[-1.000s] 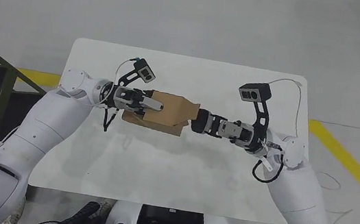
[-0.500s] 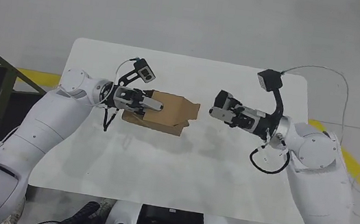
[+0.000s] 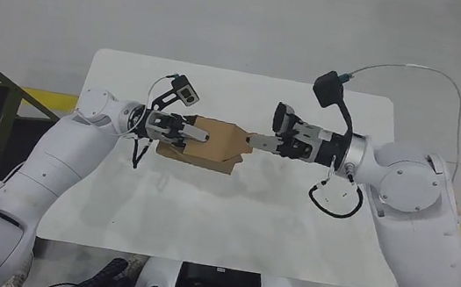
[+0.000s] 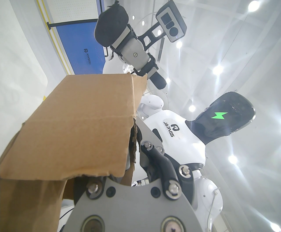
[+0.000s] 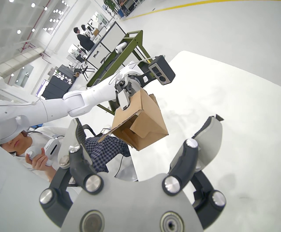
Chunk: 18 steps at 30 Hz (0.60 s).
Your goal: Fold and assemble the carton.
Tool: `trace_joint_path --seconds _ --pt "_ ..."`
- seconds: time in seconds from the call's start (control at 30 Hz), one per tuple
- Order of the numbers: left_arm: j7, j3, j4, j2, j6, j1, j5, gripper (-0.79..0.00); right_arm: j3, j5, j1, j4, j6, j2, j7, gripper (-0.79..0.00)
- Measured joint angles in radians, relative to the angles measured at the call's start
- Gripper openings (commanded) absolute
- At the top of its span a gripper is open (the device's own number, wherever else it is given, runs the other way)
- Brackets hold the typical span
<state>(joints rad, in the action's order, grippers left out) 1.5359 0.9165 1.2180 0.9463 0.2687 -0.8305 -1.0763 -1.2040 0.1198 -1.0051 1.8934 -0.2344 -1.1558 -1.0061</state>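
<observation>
The right gripper [image 3: 258,138] is spread wide, near the loose end of the cardboard carton [image 3: 217,142]. The left gripper [image 3: 181,130] pinches the other end — over the white table [image 3: 202,219]. A hard push could crush it, or knock it free.

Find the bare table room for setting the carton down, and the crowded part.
Two bare patches on the table: the wide strip between the carton and the robot-side edge, and the narrower strip between the carton and the far edge. Crowded: the middle band, where the left jaws hold the carton and the open right jaws face its other end.
</observation>
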Motion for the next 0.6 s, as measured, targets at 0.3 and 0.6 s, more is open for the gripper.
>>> trace_joint_path --seconds 0.3,0.6 --pt "0.0 0.0 0.0 0.0 0.0 0.0 0.0 -0.785 0.075 0.129 0.039 -0.003 0.117 -0.002 0.004 0.0" --pt "0.0 0.0 0.0 0.0 0.0 0.0 0.0 -0.785 0.083 0.152 0.008 -0.013 0.127 0.004 0.008 0.0"
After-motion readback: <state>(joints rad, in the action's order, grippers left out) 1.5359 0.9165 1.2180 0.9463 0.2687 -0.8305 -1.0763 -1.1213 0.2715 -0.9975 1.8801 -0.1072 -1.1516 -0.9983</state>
